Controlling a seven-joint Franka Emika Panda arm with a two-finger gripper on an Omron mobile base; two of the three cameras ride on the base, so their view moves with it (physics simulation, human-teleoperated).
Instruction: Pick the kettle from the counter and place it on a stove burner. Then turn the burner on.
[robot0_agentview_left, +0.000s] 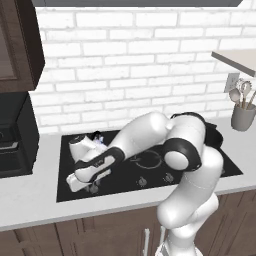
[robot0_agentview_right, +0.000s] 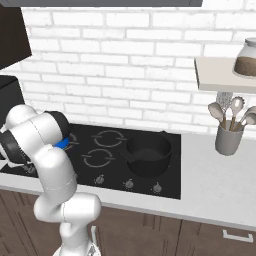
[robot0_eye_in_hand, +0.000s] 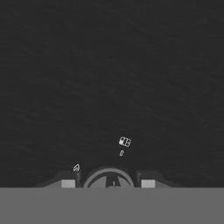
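Kettle (robot0_agentview_right: 62, 144) is mostly hidden: only a sliver of its bright blue body shows in the right base view, tucked behind the robot's white upper arm over the left part of the black glass cooktop (robot0_agentview_right: 115, 172). Which ring marking it stands on cannot be told, since the arm covers it. The arm bends low and to the left across the cooktop, bringing the claw (robot0_agentview_left: 86, 187) down at the near left edge of the glass, where a row of small control knobs runs along the front. In the hand view the claw (robot0_eye_in_hand: 108, 183) looks straight down onto the dark glass, and a round knob (robot0_eye_in_hand: 108, 177) sits between its two finger tips, which are drawn in close on either side of it, partly closed and gripping the knob rather than the kettle. Small white printed marks (robot0_eye_in_hand: 124, 141) lie on the glass just beyond that knob. Further right, a wide black pot (robot0_agentview_right: 147, 152) stands on the right side of the cooktop, well apart from the claw. The pale surface (robot0_agentview_right: 215, 185) carries a grey holder of utensils (robot0_agentview_right: 229, 140) near the right wall, below a shelf (robot0_agentview_right: 215, 75) bearing a glass jar (robot0_agentview_right: 247, 60). White brick tiles (robot0_agentview_right: 125, 75) form the far wall.
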